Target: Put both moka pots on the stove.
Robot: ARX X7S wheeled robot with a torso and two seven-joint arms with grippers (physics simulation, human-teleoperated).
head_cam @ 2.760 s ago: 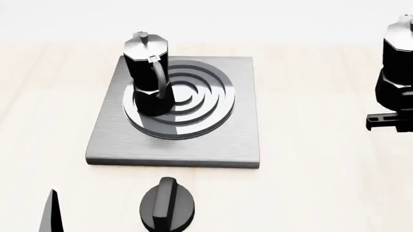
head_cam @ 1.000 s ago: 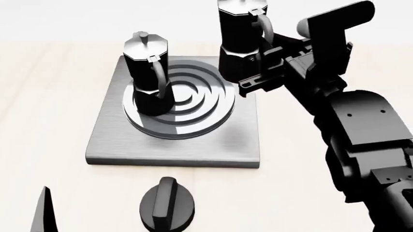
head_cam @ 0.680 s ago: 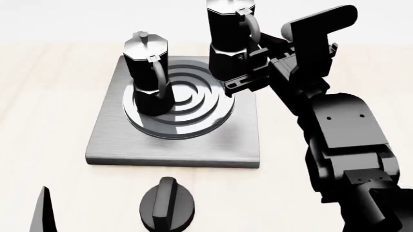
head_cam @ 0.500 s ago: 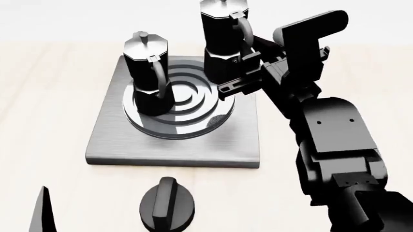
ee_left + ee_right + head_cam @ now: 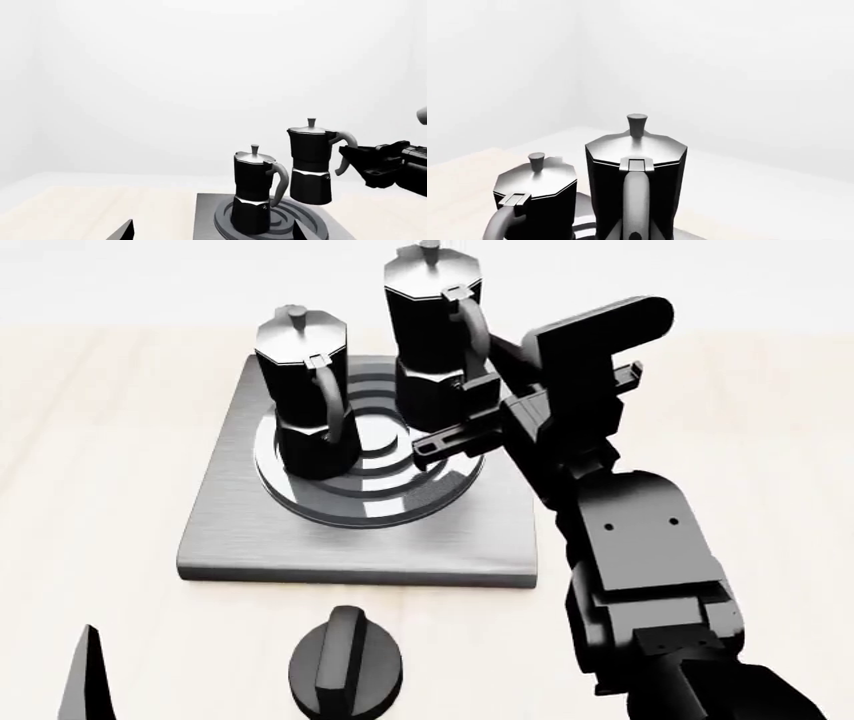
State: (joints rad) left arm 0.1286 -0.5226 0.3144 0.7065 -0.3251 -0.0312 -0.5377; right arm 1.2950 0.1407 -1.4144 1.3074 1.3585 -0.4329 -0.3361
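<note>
One moka pot [image 5: 304, 390] stands upright on the left part of the stove's [image 5: 227, 530] ring burner. The other moka pot [image 5: 430, 340] hangs upright over the burner's right part, with my right gripper [image 5: 467, 425] shut on it from the handle side. In the left wrist view the standing moka pot [image 5: 253, 200] sits on the stove [image 5: 205, 220], and the held moka pot [image 5: 310, 170] floats a little above it, with the right gripper [image 5: 373, 165] beside it. The right wrist view shows the held pot [image 5: 637, 185] close up and the standing pot [image 5: 537, 200] beyond. My left gripper [image 5: 213, 236] is open, low and in front of the stove.
A squat black round knob [image 5: 344, 665] sits on the pale wooden table [image 5: 694, 390] just in front of the stove. My right arm reaches in from the lower right across the stove's right edge. One left fingertip [image 5: 91, 680] shows at the lower left.
The right gripper has carried the second moka pot leftward from beyond the stove's right edge to over the burner, and somewhat lower. The first pot and the left gripper have stayed put.
</note>
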